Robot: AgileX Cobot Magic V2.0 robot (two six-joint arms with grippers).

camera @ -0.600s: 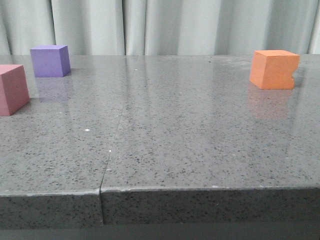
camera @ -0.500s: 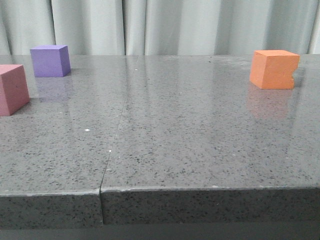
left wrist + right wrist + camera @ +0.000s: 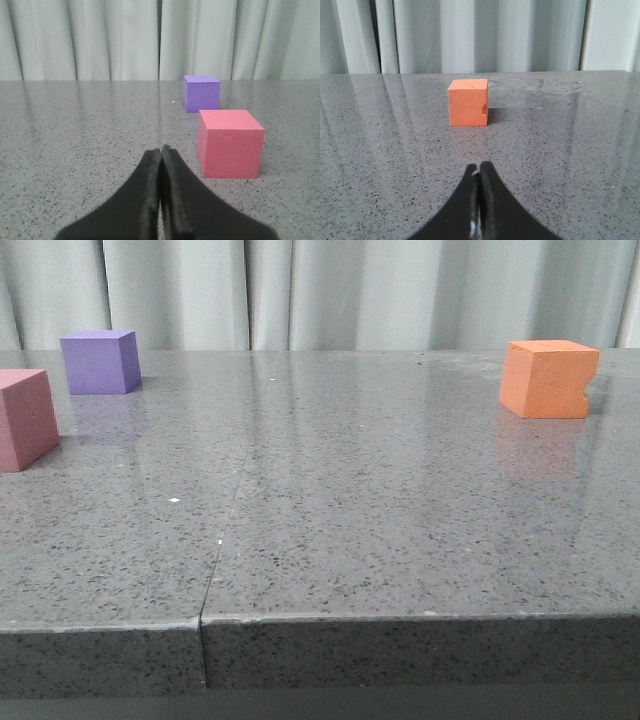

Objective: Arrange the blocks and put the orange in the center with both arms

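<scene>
The orange cube (image 3: 547, 379), with a notch in its right edge, stands at the far right of the table; it also shows in the right wrist view (image 3: 468, 102), straight ahead of my right gripper (image 3: 479, 166), which is shut and empty. The purple cube (image 3: 98, 361) stands at the far left, and the pinkish-red cube (image 3: 24, 418) is nearer, at the left edge of the view. In the left wrist view my left gripper (image 3: 161, 150) is shut and empty, with the pinkish-red cube (image 3: 230, 143) just ahead to one side and the purple cube (image 3: 201, 93) behind it. Neither gripper shows in the front view.
The grey speckled table (image 3: 330, 510) has a seam (image 3: 222, 540) running from its front edge toward the back. A pale curtain (image 3: 320, 290) hangs behind the far edge.
</scene>
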